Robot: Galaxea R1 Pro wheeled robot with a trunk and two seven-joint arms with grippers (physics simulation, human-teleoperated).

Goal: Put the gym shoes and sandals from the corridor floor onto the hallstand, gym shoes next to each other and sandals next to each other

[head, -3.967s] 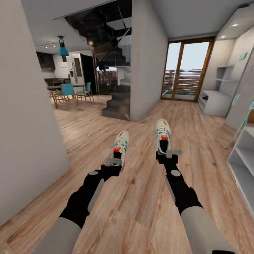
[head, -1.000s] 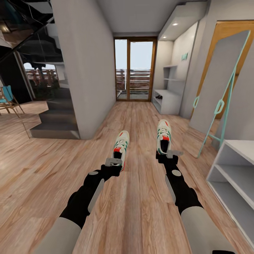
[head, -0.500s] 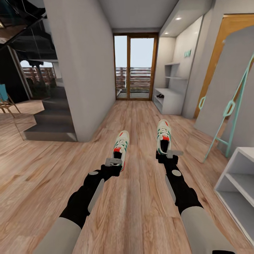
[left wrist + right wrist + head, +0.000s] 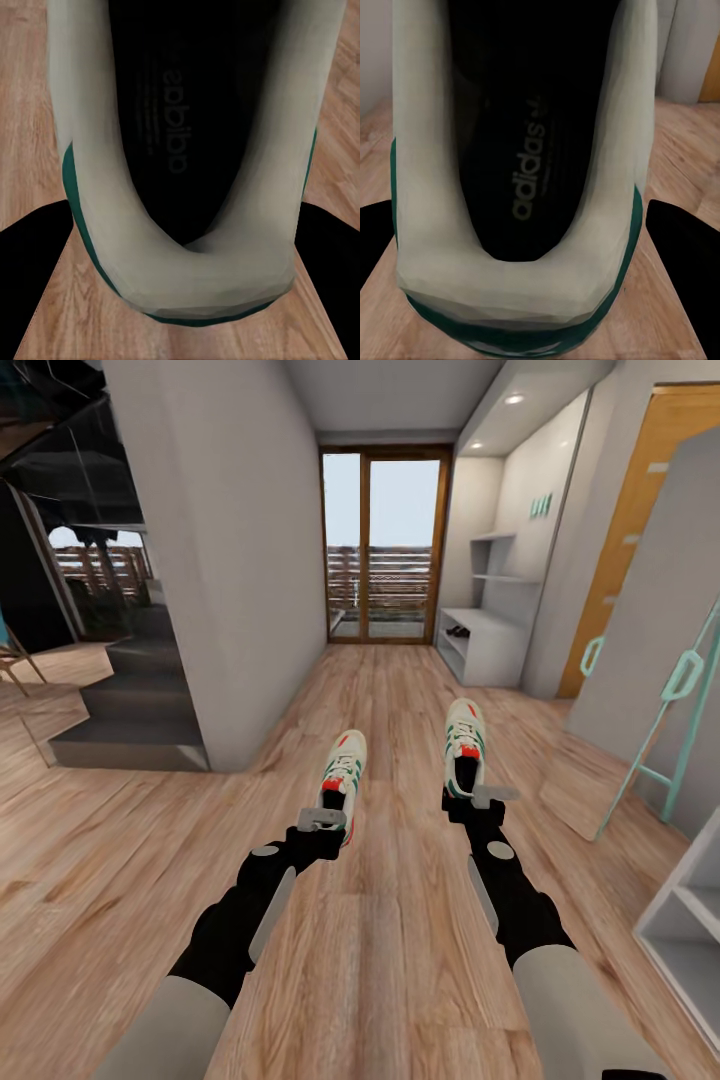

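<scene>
So both cream-white green-striped gym shoes are getting carried by the heel, left gripper [image 4: 330, 807] holding one [image 4: 342, 772], right gripper [image 4: 472, 790] the other [image 4: 463, 745], over the wood-plank floor [image 4: 380, 960]; pale grey hallstand [image 4: 490, 640] sitting far right, dark sandals racked already.

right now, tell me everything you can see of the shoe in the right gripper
The right gym shoe is a cream-white low sneaker with green side stripes, white laces and a red-orange tongue accent. The right gripper clamps its heel, toe pointing forward down the corridor, held above the wood floor. The right wrist view looks into its dark opening, where an adidas logo is printed on the black insole, with a cream collar and green trim below.
</scene>
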